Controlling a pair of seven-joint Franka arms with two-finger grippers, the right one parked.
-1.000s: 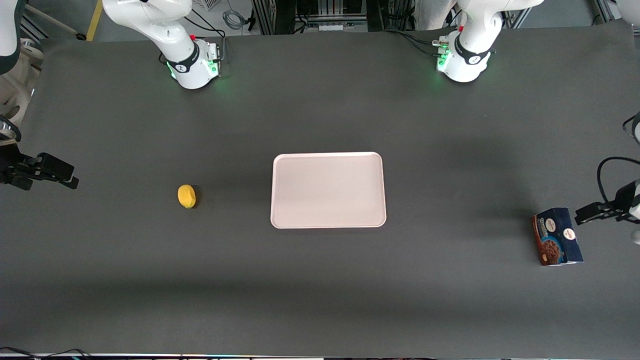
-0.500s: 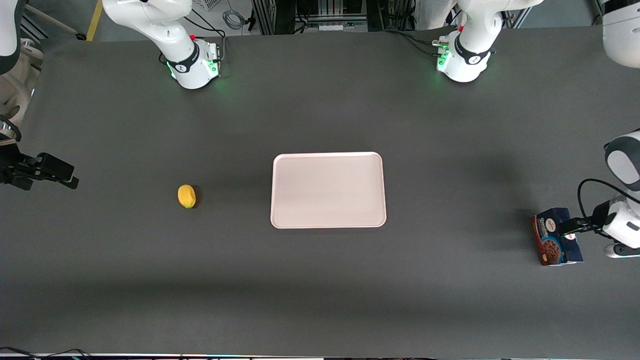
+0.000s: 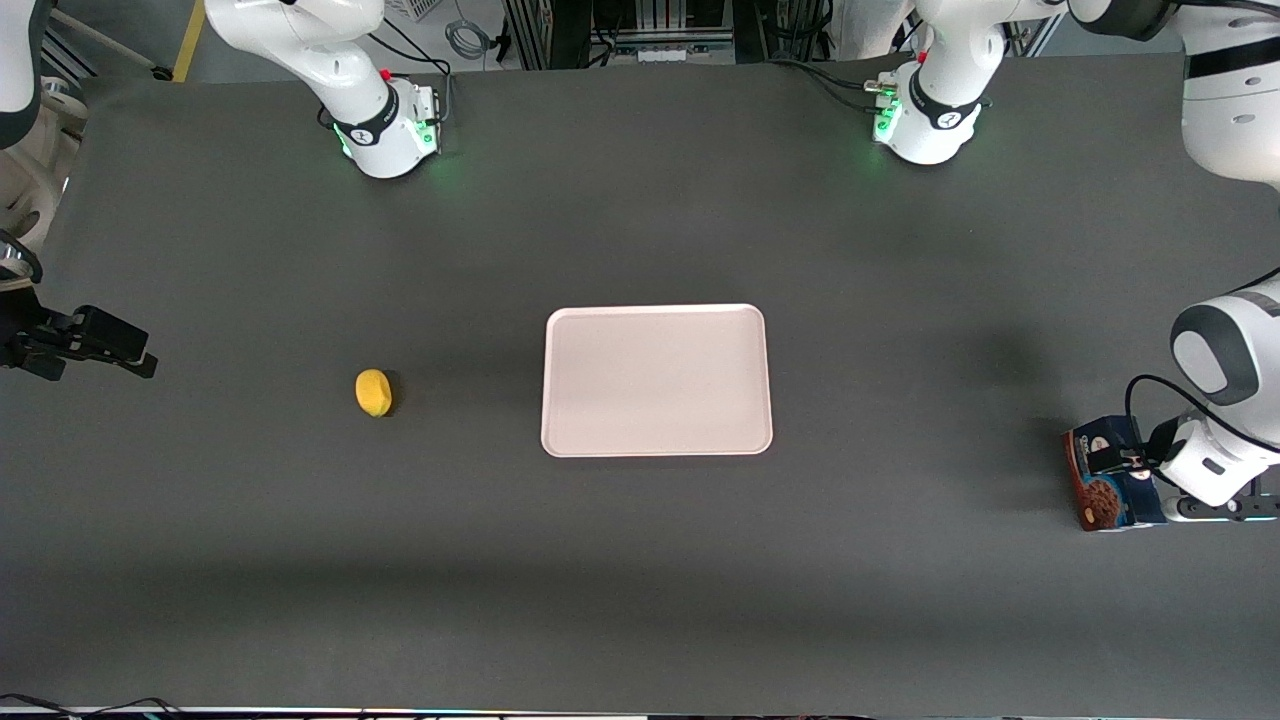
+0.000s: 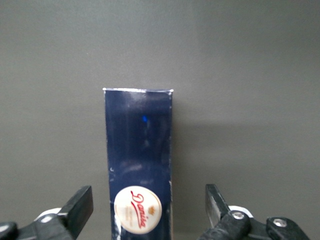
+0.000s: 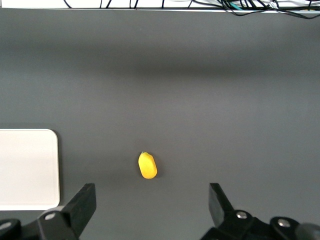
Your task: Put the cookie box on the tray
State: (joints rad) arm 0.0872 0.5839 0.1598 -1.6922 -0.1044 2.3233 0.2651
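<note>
1. My gripper (image 4: 149, 210) hangs over the cookie box (image 4: 138, 165) at the working arm's end of the table (image 3: 900, 600).
2. My fingers (image 4: 80, 207) are spread wide, one on each side of the box's narrow navy face with its round white-red logo; neither touches it.
3. The box stands on the table, well apart from the tray (image 3: 656, 380).
4. The tray lies flat at the table's middle, with a yellow lump (image 3: 373, 392) toward the parked arm's end.

Place: robot lab / test cell.
Evidence: 2 white arms w/ green-lit bases (image 3: 390, 135) bolted on dark-matted table (image 3: 640, 560); alu frame rails (image 3: 640, 25), loose cables (image 3: 465, 35), bare concrete floor, yellow floor tape (image 3: 188, 40).
</note>
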